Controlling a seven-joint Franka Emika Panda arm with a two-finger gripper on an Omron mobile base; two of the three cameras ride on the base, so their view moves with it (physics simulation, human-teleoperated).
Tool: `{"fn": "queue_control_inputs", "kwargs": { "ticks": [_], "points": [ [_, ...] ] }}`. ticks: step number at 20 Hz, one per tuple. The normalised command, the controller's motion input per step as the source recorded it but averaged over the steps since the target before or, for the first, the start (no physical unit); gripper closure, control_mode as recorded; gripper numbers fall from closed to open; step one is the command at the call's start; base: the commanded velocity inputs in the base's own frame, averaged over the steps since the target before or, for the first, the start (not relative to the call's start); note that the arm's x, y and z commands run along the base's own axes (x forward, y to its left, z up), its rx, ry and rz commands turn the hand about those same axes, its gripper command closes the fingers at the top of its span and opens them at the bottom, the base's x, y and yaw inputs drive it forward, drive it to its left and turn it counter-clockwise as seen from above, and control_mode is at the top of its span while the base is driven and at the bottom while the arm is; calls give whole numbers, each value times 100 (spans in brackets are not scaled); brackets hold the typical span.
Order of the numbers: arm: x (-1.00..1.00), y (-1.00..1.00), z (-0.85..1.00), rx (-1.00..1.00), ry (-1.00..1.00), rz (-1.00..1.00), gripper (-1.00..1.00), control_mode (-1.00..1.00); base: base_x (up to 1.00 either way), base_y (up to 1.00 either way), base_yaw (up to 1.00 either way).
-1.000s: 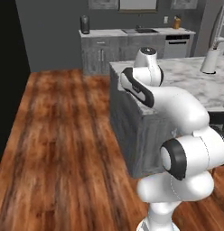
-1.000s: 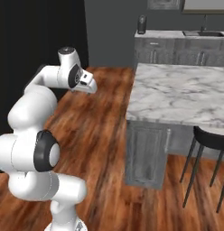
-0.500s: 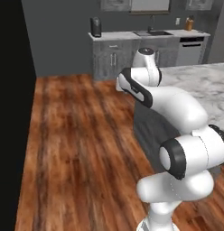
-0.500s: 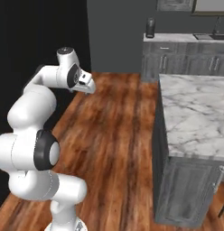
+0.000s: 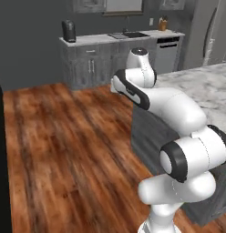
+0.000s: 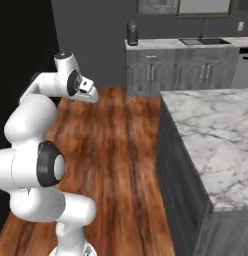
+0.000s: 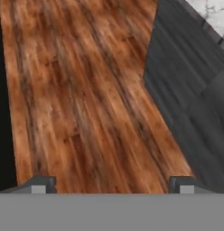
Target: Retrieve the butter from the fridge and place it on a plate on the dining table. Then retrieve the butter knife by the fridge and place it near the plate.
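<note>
- pincer [image 7: 109, 185] spread wide, nothing in it, tucked up beside the dining surface [image 6: 216, 135] for the drive
- fridge [image 5: 210, 32] sits beyond that surface, so butter is probably next

Left base view: the dining table [image 5: 210, 86] is cut off by the right edge, and the arm covers its near corner. The fridge [image 5: 208, 32] is cropped at the top right corner, one handle only a pale blur. A small object [image 5: 163, 22] on the far counter is too small to identify. Right base view: the dining table [image 6: 216, 130] runs out of frame at right and bottom. Hand view: the fingers [image 7: 41, 185] show as tips alone, the rest cut off below; the table's grey base [image 7: 190, 90] is cropped at right.
</note>
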Motion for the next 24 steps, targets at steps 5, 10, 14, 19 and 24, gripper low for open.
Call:
{"fn": "queue_control_inputs", "kwargs": {
  "ticks": [5,10,14,19,24],
  "points": [
    [0,0,0,0,0,0,-100,100,89,65,-53],
    [0,0,0,0,0,0,-100,100,81,96,-45],
    [0,0,0,0,0,0,-100,100,81,100,-41],
    [0,0,0,0,0,0,-100,100,84,100,-42],
    [0,0,0,0,0,0,-100,100,85,100,-39]
  ]
}}
